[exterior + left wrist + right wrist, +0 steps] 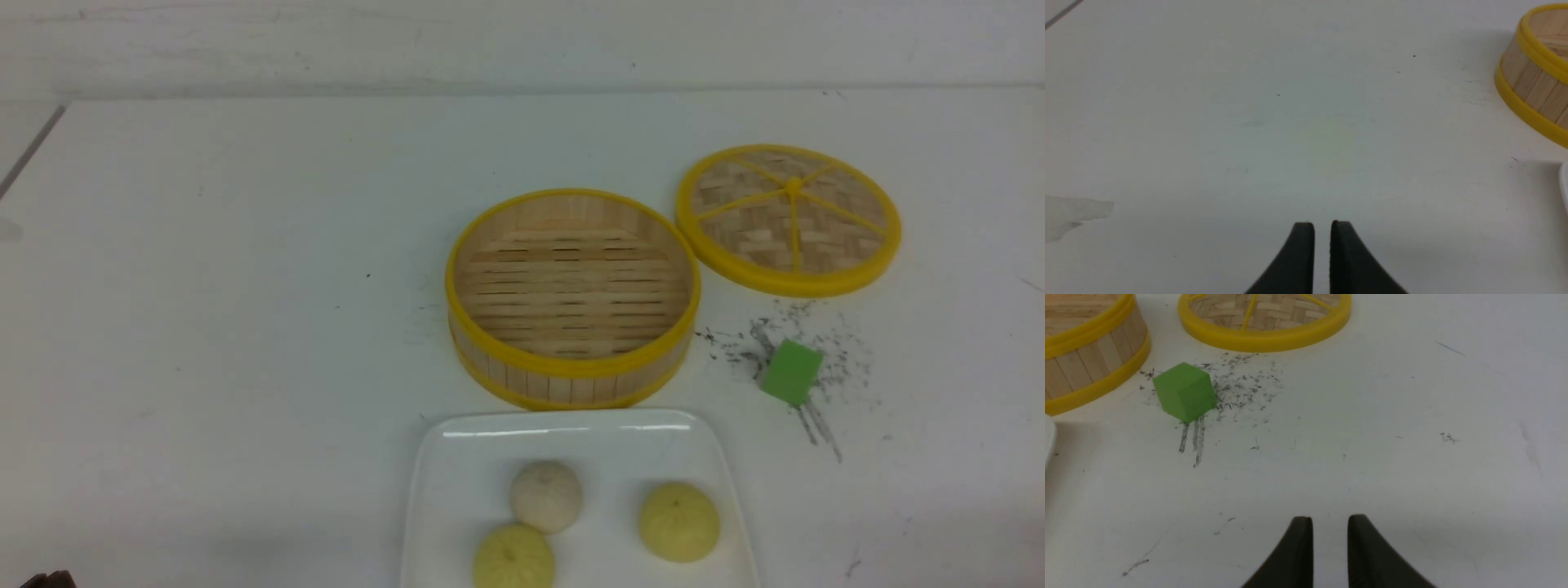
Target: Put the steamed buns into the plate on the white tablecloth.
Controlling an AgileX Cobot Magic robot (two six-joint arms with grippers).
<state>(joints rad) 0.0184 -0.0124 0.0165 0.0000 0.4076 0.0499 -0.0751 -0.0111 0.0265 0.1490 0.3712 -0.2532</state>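
Observation:
Three steamed buns lie in the plate [457, 457] at the near middle of the white tablecloth [245, 327]: an off-white one [546, 496], a pale yellow one [678, 521] to its right and a second yellow one [513, 557] at the near edge. Only the tip of my left gripper shows in the front view. Over bare cloth left of the plate hangs my left gripper [1323, 223], its fingers nearly together with nothing between them. My right gripper [1330, 517] hovers over marked cloth right of the plate, its jaws a little apart and empty.
A round bamboo basket [571, 294] with yellow rims stands empty just behind the plate. Its woven lid [789, 219] lies flat to the right. A green cube [790, 371] sits among dark scuff marks in front of the lid, also in the right wrist view [1184, 392].

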